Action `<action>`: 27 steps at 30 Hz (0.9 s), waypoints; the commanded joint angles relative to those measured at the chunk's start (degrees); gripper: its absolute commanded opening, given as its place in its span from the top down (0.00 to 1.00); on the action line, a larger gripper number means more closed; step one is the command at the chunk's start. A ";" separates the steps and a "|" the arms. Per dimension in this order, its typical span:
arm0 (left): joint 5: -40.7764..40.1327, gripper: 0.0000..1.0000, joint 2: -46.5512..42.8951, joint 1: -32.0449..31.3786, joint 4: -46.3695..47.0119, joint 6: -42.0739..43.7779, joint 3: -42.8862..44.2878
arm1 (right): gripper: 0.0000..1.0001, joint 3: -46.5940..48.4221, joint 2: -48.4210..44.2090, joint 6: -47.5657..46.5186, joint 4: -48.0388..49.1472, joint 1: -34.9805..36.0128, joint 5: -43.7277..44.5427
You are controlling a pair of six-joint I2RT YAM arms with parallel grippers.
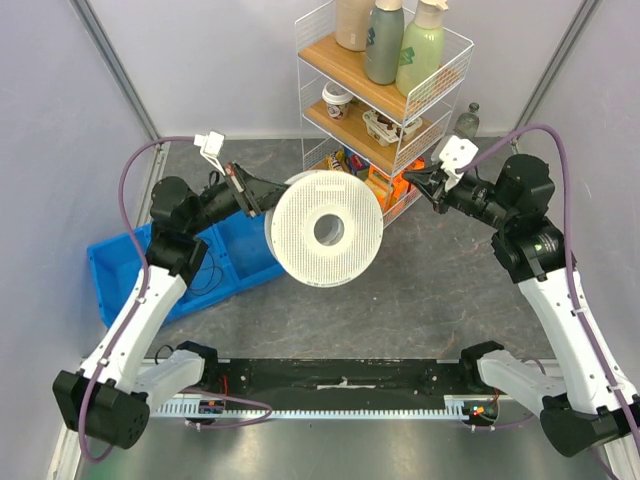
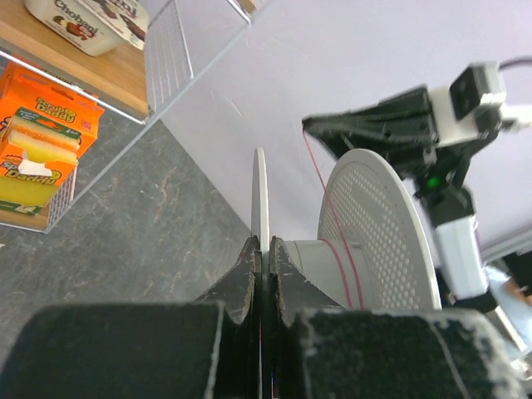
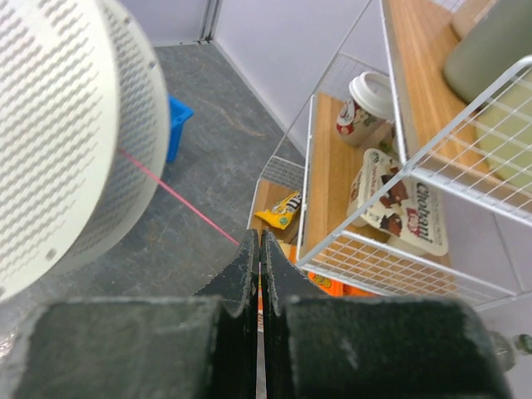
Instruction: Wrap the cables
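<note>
A white perforated spool [image 1: 328, 228] hangs in mid-air over the middle of the table, tilted on edge. My left gripper [image 1: 262, 205] is shut on the rim of its far flange, pinched between the fingertips. A thin red cable [image 2: 332, 216] is wound a couple of turns round the spool's hub [image 2: 309, 264] and runs taut up to my right gripper [image 2: 312, 125]. In the right wrist view the cable [image 3: 179, 197] stretches from the spool [image 3: 66, 133] to the tips of the right gripper [image 3: 260, 234], which is shut on it.
A white wire rack [image 1: 330, 55] stands at the back centre, close behind the right gripper, with bottles, a cup [image 3: 366, 104], a yoghurt pack [image 3: 403, 208] and sponge packs [image 2: 33, 158]. A blue bin [image 1: 120, 270] sits at the left under the left arm.
</note>
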 commanded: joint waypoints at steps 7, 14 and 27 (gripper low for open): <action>-2.01 0.98 3.39 4.91 5.37 -18.39 9.28 | 1.00 -9.00 -6.38 5.12 6.46 -2.67 -2.23; -6.15 0.98 5.58 5.26 4.04 -22.00 10.51 | 1.00 -12.79 -8.76 7.76 8.13 -2.67 -5.92; -18.89 0.99 9.19 5.44 -13.45 -26.92 19.65 | 1.00 -16.31 -9.29 14.53 16.21 3.30 -4.70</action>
